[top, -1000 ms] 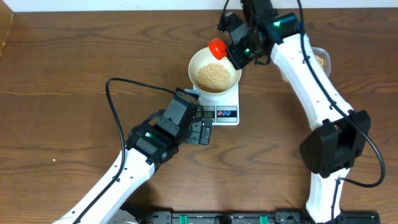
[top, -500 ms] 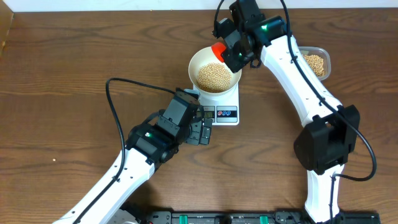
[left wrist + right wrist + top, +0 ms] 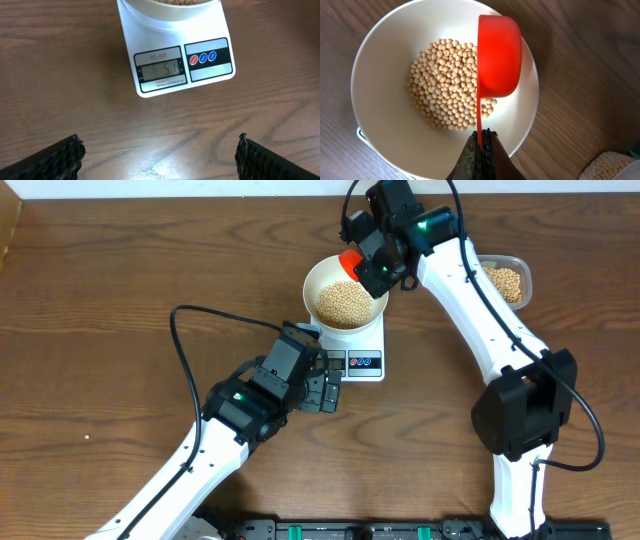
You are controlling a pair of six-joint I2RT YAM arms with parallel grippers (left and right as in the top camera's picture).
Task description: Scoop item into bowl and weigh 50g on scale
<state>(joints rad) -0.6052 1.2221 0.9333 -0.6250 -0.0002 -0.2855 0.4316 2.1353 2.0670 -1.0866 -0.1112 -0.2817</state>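
The white bowl [image 3: 318, 280] stands on the white scale [image 3: 372, 340] and holds a heap of tan beans [image 3: 345, 302]. In the left wrist view the scale [image 3: 210, 75] shows its display [image 3: 161, 70] reading 51. My right gripper [image 3: 375, 272] is shut on the thin handle of a red scoop [image 3: 349, 258]. In the right wrist view the scoop [image 3: 499, 55] hangs tipped on its side over the bowl [image 3: 375, 65] and the beans [image 3: 447, 85], with my gripper [image 3: 482, 137] clamped on its handle. My left gripper [image 3: 325, 390] [image 3: 160, 155] stands open on the near side of the scale, with nothing between its fingers.
A clear plastic tub [image 3: 522, 272] with more beans sits on the wooden table to the right of the bowl, behind the right arm; its corner [image 3: 615, 167] shows in the right wrist view. A black cable [image 3: 185, 340] loops over the table left of the left arm.
The right gripper has lowered the red scoop slightly over the bowl, uncovering more of the tub. The left arm has not moved.
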